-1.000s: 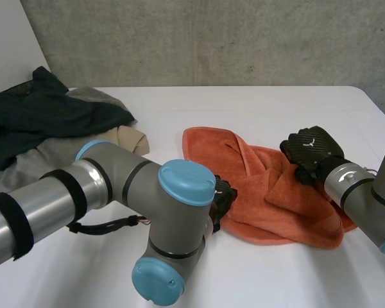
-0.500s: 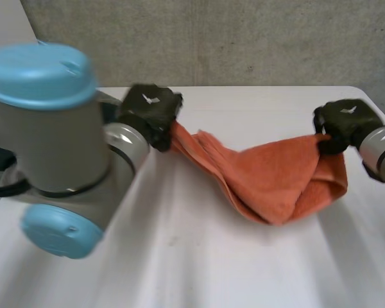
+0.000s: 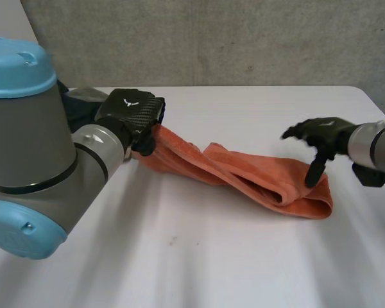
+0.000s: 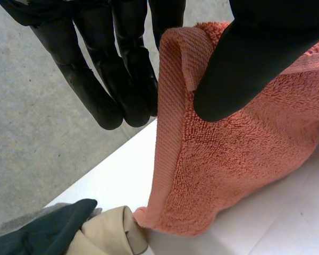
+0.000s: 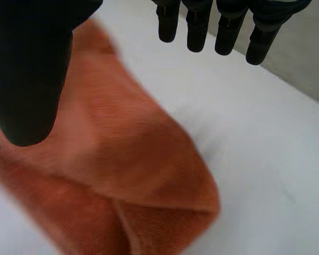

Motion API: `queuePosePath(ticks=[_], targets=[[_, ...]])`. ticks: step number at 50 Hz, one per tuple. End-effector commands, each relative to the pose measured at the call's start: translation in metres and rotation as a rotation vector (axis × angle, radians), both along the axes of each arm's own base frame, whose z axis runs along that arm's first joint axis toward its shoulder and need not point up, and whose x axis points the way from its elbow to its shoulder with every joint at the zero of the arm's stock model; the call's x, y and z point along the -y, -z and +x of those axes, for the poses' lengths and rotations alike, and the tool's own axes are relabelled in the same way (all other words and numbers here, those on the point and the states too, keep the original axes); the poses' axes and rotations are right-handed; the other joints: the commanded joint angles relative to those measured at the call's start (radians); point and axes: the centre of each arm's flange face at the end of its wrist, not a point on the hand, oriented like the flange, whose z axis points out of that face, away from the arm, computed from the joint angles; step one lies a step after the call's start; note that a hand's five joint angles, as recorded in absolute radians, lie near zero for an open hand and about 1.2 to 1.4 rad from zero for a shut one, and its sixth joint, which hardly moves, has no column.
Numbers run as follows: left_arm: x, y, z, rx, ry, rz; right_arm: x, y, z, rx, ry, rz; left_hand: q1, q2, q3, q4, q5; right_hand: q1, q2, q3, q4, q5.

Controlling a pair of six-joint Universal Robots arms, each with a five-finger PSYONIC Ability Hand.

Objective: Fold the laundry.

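Note:
An orange towel [image 3: 256,176] lies stretched in a twisted band across the white table [image 3: 199,256]. My left hand [image 3: 131,119] holds its left end well above the table. In the left wrist view the thumb [image 4: 244,69] pinches the towel's hemmed edge [image 4: 173,117] against the fingers [image 4: 122,79]. My right hand [image 3: 321,138] hovers over the towel's right end, open with fingers spread. In the right wrist view the folded towel end [image 5: 127,180] lies on the table under the thumb [image 5: 26,69] and straight fingers [image 5: 212,26], which do not touch it.
A pile of other laundry sits at the table's far left behind my left arm [image 3: 25,147]: a dark garment [image 4: 48,234] and a beige cloth [image 4: 109,231] lie just past the towel's held end. A concrete wall [image 3: 244,38] backs the table.
Both hands lifted the towel off the table and pulled it apart. The right hand has since let go and opened; the right end has dropped onto the table. The left hand keeps its grip.

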Motion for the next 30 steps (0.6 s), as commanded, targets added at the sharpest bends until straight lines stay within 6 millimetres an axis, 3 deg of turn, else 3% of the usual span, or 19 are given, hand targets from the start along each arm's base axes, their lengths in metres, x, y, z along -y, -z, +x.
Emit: queuePosePath(ticks=[1,4,7,10,14,21,23,30], targets=[[0.001,-0.01,0.007,-0.021,-0.011,-0.019,-0.042,0.028,0.024,-0.204,-0.374,-0.138,0.266,0.204,0.209,0.204,0.227,0.097,0.109,0.108,0.101,0.1],[0.003,-0.012,0.009,-0.026,-0.014,-0.021,-0.041,0.046,0.026,-0.251,-0.399,-0.126,0.266,0.204,0.209,0.204,0.227,0.126,0.138,0.137,0.131,0.13],[0.002,-0.012,0.01,-0.031,-0.017,-0.014,-0.037,0.058,0.027,-0.253,-0.382,-0.103,0.266,0.204,0.209,0.204,0.227,0.387,0.399,0.398,0.391,0.39],[0.002,-0.012,0.01,-0.035,-0.021,-0.01,-0.02,0.063,0.029,-0.209,-0.315,-0.143,0.266,0.204,0.209,0.204,0.227,1.172,1.184,1.183,1.176,1.175],[0.006,-0.013,0.016,-0.036,-0.047,0.0,0.009,0.055,0.019,-0.056,-0.091,-0.18,0.266,0.204,0.209,0.204,0.227,1.175,1.187,1.186,1.179,1.178],[0.007,-0.026,0.037,-0.038,-0.09,-0.003,0.062,-0.004,-0.029,0.249,0.257,-0.334,0.266,0.204,0.209,0.204,0.227,1.175,1.187,1.186,1.179,1.178],[0.006,-0.034,0.044,-0.051,-0.098,-0.015,0.084,-0.003,-0.048,0.288,0.346,-0.333,0.266,0.204,0.209,0.204,0.227,1.175,1.187,1.186,1.179,1.178],[-0.003,-0.05,0.055,-0.079,-0.082,-0.055,0.119,0.02,-0.064,0.166,0.508,-0.232,0.266,0.204,0.209,0.204,0.227,1.131,1.143,1.142,1.135,1.134]])
